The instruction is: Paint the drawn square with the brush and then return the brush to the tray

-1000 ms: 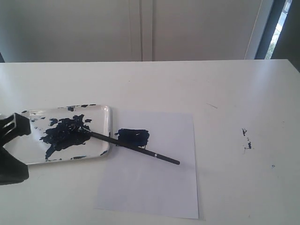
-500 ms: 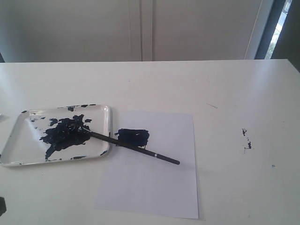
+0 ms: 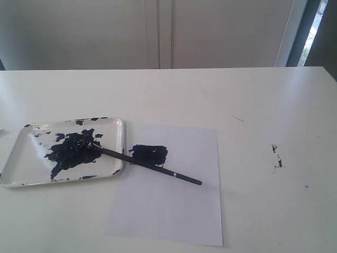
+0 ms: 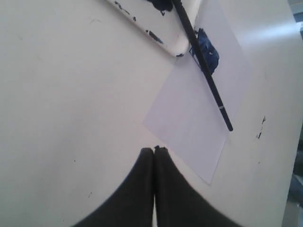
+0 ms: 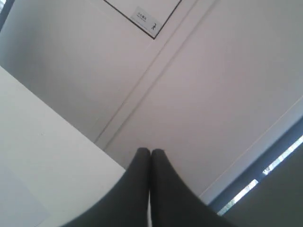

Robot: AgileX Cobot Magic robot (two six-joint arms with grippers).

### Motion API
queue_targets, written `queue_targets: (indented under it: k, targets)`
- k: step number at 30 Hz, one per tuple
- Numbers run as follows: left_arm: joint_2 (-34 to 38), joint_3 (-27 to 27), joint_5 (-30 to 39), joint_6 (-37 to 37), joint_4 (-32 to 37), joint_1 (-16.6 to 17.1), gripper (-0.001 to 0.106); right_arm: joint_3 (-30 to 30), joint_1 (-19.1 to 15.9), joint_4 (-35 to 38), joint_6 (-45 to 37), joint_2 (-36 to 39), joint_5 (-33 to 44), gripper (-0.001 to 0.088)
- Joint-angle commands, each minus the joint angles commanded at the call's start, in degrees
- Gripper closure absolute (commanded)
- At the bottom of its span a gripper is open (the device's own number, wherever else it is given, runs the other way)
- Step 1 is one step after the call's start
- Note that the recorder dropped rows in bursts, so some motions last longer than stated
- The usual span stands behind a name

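The drawn square [image 3: 149, 153] is a dark navy patch on the white paper sheet [image 3: 174, 200]; the left wrist view shows it too [image 4: 208, 49]. The brush [image 3: 152, 167] lies with its tip in the tray [image 3: 16, 158] and its handle slanting over the rim onto the paper. In the left wrist view the brush [image 4: 208, 75] crosses the tray [image 4: 165, 40] corner. No gripper shows in the exterior view. My left gripper [image 4: 155, 149] is shut and empty, above bare table near the paper's corner. My right gripper [image 5: 150, 151] is shut and empty, pointing toward the wall beyond the table edge.
Small dark paint specks [image 3: 276, 155] mark the table right of the paper. A white wall with a door frame stands behind the table, and a window strip [image 3: 310, 31] is at the far right.
The right arm, visible at the lower left a second ago, has pulled back out of the exterior view. Brush, tray and paper have not moved.
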Motion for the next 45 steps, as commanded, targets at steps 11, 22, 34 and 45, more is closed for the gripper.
queue_targets:
  k: [11, 22, 34, 45]
  targets:
    - [-9.96, 3.33, -0.05, 1.09, 2.64, 8.85, 0.105, 17.33, -5.80, 0.00, 0.00, -10.09, 0.26, 0.0868]
    - [-16.36, 12.35, -4.69, 1.09, 5.32, 13.11, 0.105, 31.66, -9.14, 0.00, 0.00, -15.86, 0.71, 0.0868]
    - [-16.36, 13.21, 0.04, 1.09, 7.09, 13.00, 0.105, 32.22, -9.14, 0.00, 0.00, -15.86, 4.54, 0.0868]
    - [-16.36, 23.53, -38.73, 44.15, 12.38, 12.99, 0.105, 32.89, -9.14, 0.11, -0.43, -15.86, 6.54, 0.0868]
